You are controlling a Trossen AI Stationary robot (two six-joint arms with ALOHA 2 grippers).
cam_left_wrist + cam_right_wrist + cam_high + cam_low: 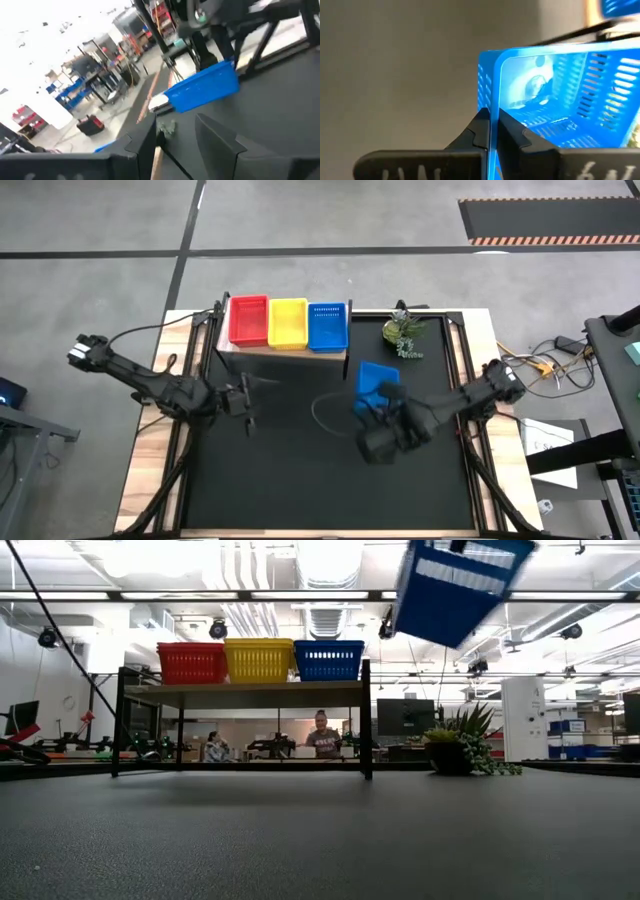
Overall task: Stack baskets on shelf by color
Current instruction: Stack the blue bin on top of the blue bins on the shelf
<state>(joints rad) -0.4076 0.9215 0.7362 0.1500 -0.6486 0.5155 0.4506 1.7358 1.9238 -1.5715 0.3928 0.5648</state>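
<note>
Baskets in red (248, 320), yellow (287, 322) and blue (327, 325) sit on the shelf (240, 693); my right gripper (492, 131) pinches a second blue basket (376, 380) aloft, seemingly last, while my left gripper (246, 402) waits apart, unclosed.

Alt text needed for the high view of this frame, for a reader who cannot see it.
Seen from above, the right hand holds a blue basket over the black table, clamped on its wall. Red, yellow and blue baskets sit side by side on the shelf; the left hand waits nearby, empty.
</note>
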